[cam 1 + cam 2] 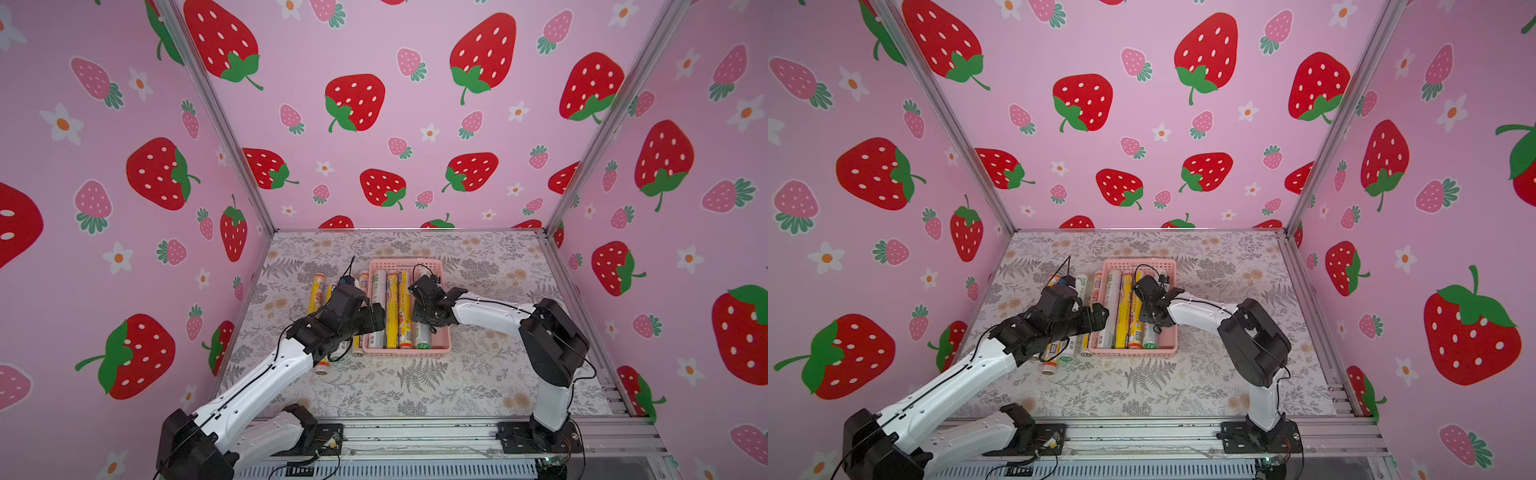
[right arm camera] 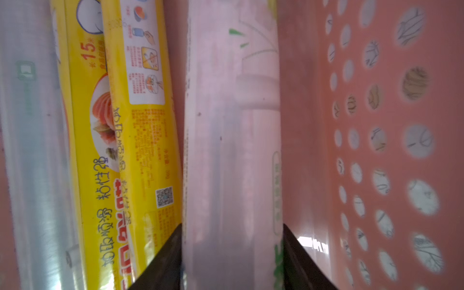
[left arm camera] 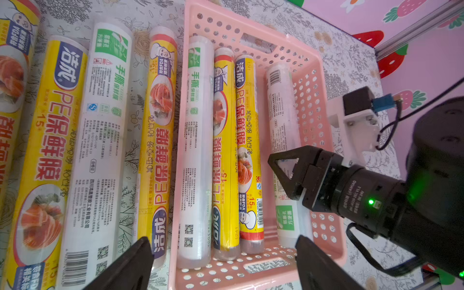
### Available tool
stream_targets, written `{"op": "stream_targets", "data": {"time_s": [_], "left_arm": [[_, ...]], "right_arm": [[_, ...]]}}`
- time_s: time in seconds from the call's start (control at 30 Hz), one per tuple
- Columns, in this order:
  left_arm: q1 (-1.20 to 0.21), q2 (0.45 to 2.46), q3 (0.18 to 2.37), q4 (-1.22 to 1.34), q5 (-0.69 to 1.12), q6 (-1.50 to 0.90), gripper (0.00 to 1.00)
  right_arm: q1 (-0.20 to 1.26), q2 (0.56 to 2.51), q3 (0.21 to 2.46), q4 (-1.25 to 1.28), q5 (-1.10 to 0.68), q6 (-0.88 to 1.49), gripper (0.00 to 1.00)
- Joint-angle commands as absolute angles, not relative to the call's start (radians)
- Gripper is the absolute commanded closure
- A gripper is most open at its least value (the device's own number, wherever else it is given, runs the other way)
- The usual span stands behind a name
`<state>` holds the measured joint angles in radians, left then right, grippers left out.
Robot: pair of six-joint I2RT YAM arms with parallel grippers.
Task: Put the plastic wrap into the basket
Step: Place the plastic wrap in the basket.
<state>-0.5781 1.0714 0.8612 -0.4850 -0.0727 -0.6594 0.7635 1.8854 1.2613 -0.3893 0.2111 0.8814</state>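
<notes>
The pink basket (image 1: 405,353) (image 1: 1133,352) (image 3: 324,125) (image 2: 391,113) sits mid-table. Inside it lie a white plastic wrap roll (image 3: 198,150) and two yellow ones (image 3: 223,150) (image 3: 247,150). A further white roll (image 3: 281,113) (image 2: 231,150) lies low along the basket's right wall, and my right gripper (image 1: 422,322) (image 3: 283,175) (image 2: 232,251) is shut on it. Several more rolls, yellow (image 3: 50,150) (image 1: 316,291) and white (image 3: 100,138), lie on the table left of the basket. My left gripper (image 1: 372,318) (image 1: 1096,316) (image 3: 223,251) hangs open and empty above the basket's near left end.
The floral table cover (image 1: 415,386) is bounded by strawberry-print walls on three sides and by an aluminium rail (image 1: 415,432) at the front. The rolls outside the basket lie side by side, close against its left wall.
</notes>
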Motion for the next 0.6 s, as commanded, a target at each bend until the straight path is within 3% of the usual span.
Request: {"op": "stream_targets", "data": {"time_s": [0.0, 0.27, 0.57], "left_arm": [[-0.569, 1.055, 0.854, -0.514, -0.095, -0.670, 0.06], [-0.555, 1.019, 0.843, -0.545, -0.106, -0.679, 0.06], [-0.496, 0.971, 0.845, -0.618, -0.094, -0.655, 0.06]], "right_arm": [[0.769, 1.876, 1.289, -0.381, 0.199, 0.867, 0.49], [0.775, 1.854, 1.282, -0.373, 0.165, 0.846, 0.41], [0.775, 1.804, 1.274, -0.355, 0.126, 0.806, 0.38]]}}
